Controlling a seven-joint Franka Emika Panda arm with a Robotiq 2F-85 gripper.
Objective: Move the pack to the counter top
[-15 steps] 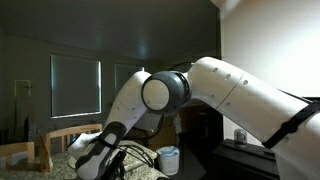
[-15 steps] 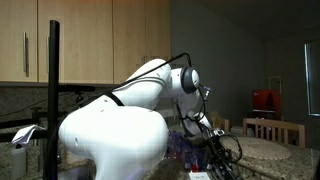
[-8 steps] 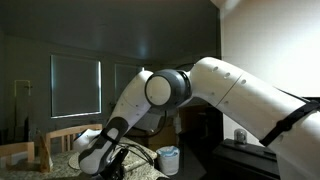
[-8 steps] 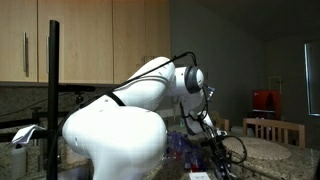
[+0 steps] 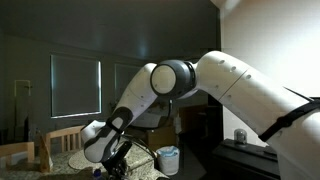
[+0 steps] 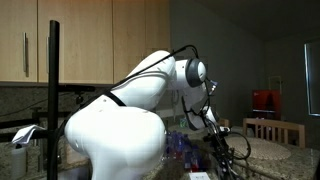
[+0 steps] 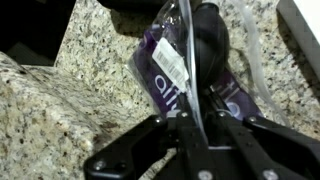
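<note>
Wrist view: the purple pack [image 7: 172, 72] shows against the speckled desk [image 7: 55, 120], its lower end running in between the dark fingers [image 7: 140, 148]. They stand to either side of it and pinch it. A desk edge runs diagonally just up-left of the pack with dark beyond it, bare stone lies open to the left, and a white bin [image 5: 168, 158] stands near the arm's end in an exterior view.
</note>
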